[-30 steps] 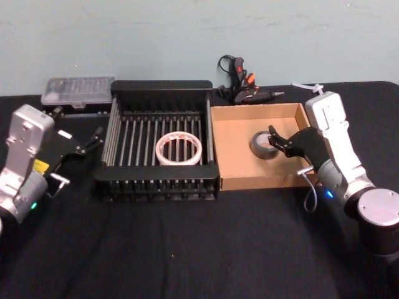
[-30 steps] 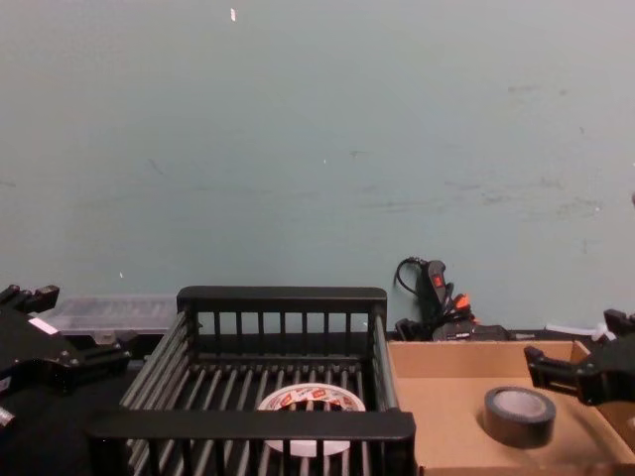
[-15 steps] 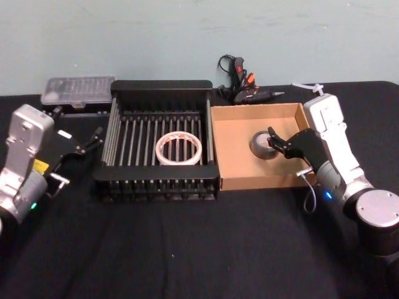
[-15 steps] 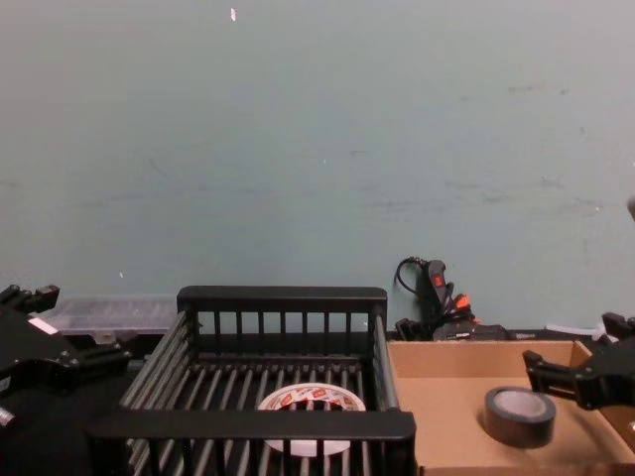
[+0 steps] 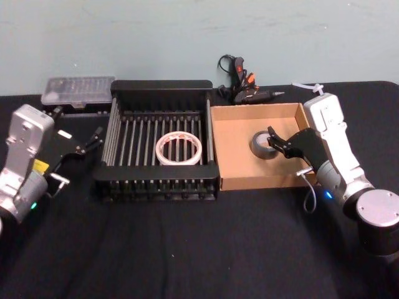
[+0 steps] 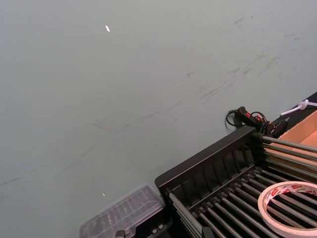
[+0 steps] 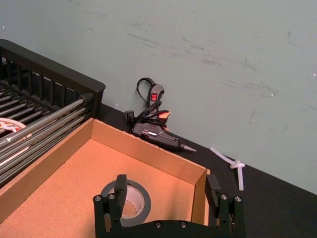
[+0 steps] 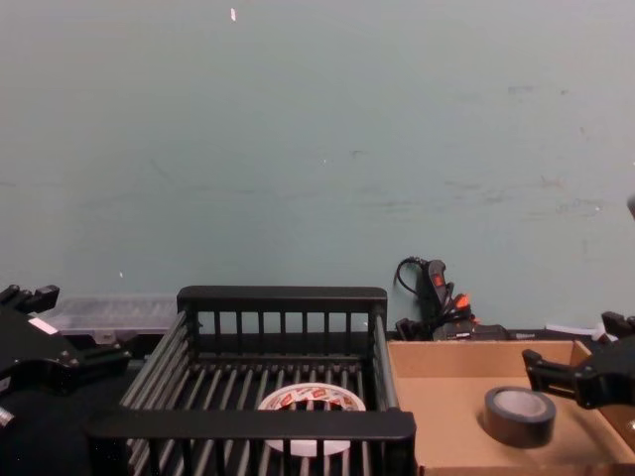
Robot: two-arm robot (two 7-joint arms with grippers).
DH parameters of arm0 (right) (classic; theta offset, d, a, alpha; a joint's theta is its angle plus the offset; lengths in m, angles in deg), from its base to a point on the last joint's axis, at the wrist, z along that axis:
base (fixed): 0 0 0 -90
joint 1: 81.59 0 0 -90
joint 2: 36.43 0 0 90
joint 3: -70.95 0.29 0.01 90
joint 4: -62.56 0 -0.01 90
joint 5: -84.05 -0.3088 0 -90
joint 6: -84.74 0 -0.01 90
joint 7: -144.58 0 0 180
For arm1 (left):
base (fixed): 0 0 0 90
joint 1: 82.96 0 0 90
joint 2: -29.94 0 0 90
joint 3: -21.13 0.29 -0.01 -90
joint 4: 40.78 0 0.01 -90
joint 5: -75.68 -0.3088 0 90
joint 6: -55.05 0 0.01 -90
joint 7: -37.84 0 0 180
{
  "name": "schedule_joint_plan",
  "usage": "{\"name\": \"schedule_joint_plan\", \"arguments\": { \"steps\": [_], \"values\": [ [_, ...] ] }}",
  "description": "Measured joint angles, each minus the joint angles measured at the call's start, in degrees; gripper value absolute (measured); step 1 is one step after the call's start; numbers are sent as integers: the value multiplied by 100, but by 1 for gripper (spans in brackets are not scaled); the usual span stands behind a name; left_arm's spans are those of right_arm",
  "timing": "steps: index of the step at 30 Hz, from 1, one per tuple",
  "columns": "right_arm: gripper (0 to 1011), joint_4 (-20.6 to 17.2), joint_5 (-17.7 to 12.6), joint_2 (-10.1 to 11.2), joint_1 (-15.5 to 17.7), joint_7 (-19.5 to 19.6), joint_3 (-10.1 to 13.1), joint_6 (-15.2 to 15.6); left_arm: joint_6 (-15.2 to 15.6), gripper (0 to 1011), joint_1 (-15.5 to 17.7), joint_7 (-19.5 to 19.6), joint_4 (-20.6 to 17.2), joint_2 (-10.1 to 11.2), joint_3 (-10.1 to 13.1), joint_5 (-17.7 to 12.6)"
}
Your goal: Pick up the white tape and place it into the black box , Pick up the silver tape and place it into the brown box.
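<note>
Head view: small thick grey-silver tape roll (image 5: 263, 144) in shallow brown cardboard box (image 5: 234, 162). Right gripper (image 5: 272, 141) fingers apart beside roll; pulling back shouldn't snag or drag it. Left gripper (image 5: 95, 138) parked left, fingers: open.

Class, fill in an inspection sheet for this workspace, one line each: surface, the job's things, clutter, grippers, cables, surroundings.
Surface: black cloth-covered table.
Job's things: white tape lies flat in the black box; silver tape lies flat in the brown box.
Clutter: clear plastic case behind the black box on its left; glue gun and white zip tie behind the brown box.
Grippers: left gripper open, beside the black box; right gripper open, over the brown box at the silver tape.
Cables: black cord coiled at the glue gun.
Surroundings: pale green wall.
</note>
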Motion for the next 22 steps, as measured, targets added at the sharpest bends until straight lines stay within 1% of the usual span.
{"name": "schedule_joint_plan", "arguments": {
  "steps": [22],
  "values": [
    [1002, -3, -11, 1, 0, 0, 0, 6, 0, 1002, 0, 0, 0, 0, 0, 0]
  ]
}}
